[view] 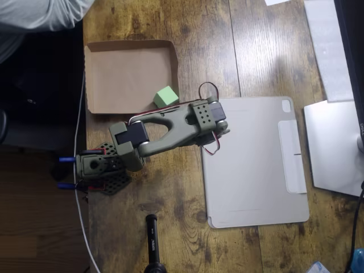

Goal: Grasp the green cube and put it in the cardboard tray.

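Overhead view: the green cube [165, 96] lies in the cardboard tray [128, 77] at its lower right corner. The olive-green arm [165, 128] folds below it; its elbow [213, 133] sits at the tablet cover [253, 162] edge, jaw state unreadable. The cube lies straight up the picture from the gripper.
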### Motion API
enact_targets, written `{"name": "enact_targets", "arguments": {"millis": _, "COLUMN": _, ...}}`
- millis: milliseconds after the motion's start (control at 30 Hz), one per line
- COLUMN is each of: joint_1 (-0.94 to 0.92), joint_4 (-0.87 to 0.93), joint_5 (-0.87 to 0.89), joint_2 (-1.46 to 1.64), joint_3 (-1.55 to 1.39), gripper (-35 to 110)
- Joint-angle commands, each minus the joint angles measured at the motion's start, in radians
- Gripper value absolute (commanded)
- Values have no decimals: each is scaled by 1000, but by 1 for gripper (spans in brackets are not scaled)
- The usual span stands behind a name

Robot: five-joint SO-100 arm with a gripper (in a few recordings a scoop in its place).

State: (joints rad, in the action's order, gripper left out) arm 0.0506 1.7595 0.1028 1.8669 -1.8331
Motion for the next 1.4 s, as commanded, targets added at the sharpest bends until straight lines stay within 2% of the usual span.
{"name": "enact_targets", "arguments": {"millis": 0, "joint_1": -29, "joint_4": 11, "joint_5": -17, "joint_2": 29, "joint_3": -15, "gripper": 4}}
{"name": "enact_targets", "arguments": {"millis": 400, "joint_1": -138, "joint_4": 2, "joint_5": -77, "joint_2": 12, "joint_3": 0, "gripper": 1}}
{"name": "enact_targets", "arguments": {"millis": 1367, "joint_1": -170, "joint_4": 34, "joint_5": -98, "joint_2": 0, "joint_3": 11, "gripper": 0}}
